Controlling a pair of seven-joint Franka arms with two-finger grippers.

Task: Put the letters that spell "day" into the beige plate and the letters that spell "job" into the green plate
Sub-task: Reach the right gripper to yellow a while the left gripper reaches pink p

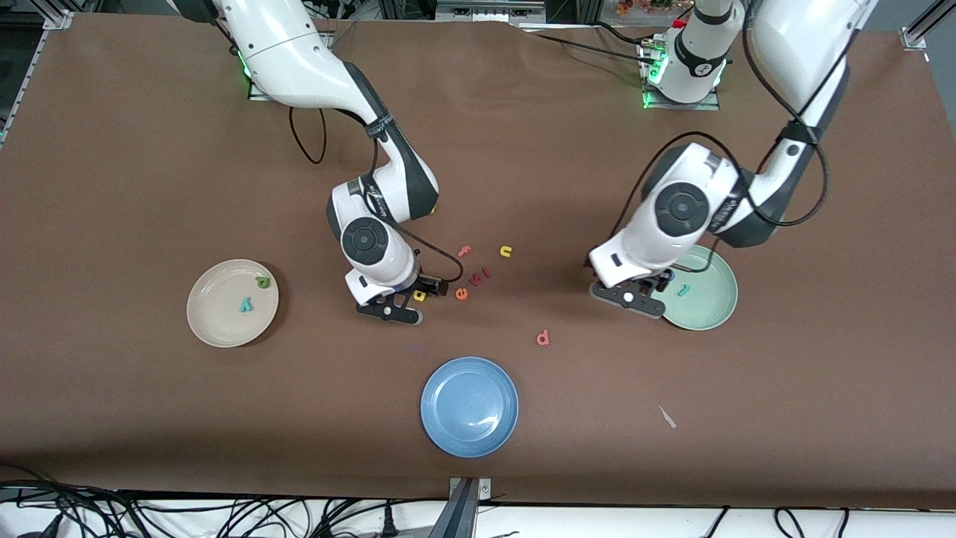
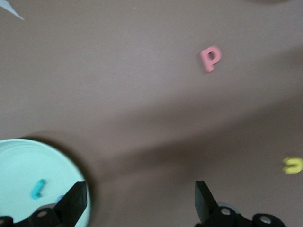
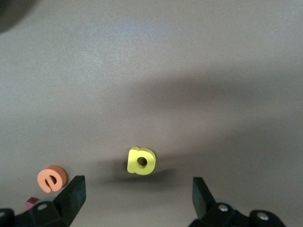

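Fingers (image 3: 71,196) of the right gripper (image 1: 403,297) stand spread and empty over the yellow "a" (image 3: 141,161), which lies flat on the table (image 1: 149,149) between them – the right wrist view shows it whole, while the front view gives most of it beside the gripper body. Just beside it lies the orange "e" (image 1: 461,294).

Spread and empty too, the left gripper (image 1: 648,293) hangs over the rim of the green plate (image 1: 713,310); its wrist view catches the teal "j" (image 2: 38,188) in the plate, stem slanted. A blue letter next to the "j" is mostly hidden by a finger.

On open table between the arms lies the red-pink letter (image 1: 543,338), nearer the front camera than the "e" – the blue plate (image 1: 469,406) is nearer still. In the beige plate (image 1: 216,325) lie the teal "y" (image 1: 245,304) and the dark green letter (image 1: 263,282)
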